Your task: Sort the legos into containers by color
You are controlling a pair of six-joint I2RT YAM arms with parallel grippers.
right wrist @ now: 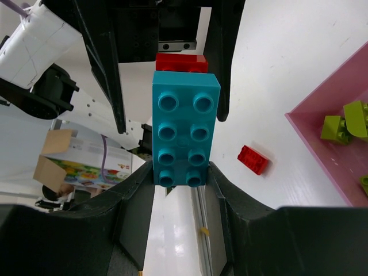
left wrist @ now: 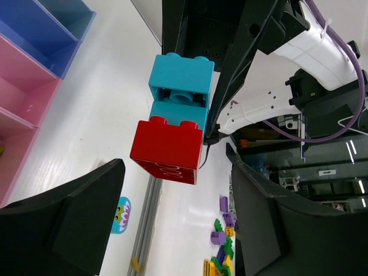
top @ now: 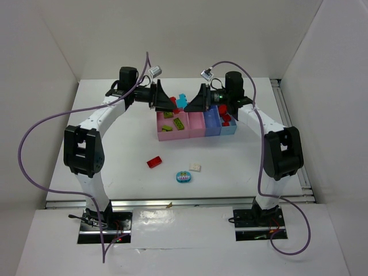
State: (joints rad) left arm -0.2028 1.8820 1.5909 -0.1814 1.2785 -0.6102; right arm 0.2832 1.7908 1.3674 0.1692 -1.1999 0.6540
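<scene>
Four bins stand in a row at the far middle of the table [top: 126,155]. From left to right they are the wide pink bin [top: 172,137], the narrow pink bin [top: 197,132], the blue bin [top: 213,130] and the light blue bin [top: 230,129]. The wide pink bin holds several yellow-green bricks [top: 179,122]. Red pieces [top: 226,119] seem to lie in the light blue bin, though the right arm covers part of it, so their number is unclear.

Just beyond the far side of the bins the two grippers face each other. The right gripper [right wrist: 180,172] is clamped on one end of a long teal brick [right wrist: 185,123], its fingers pressed against both sides. A red brick [left wrist: 167,150] is stuck to the other end of the teal one. The left gripper [left wrist: 175,169] is spread wide. Its fingers [right wrist: 106,63] flank the red end with a gap on each side, and it grips nothing.

Nearer on the table, well apart from both grippers, lie a loose red brick [top: 154,162], a cream-white brick [top: 195,167] and a teal-blue and pink piece [top: 183,177].
</scene>
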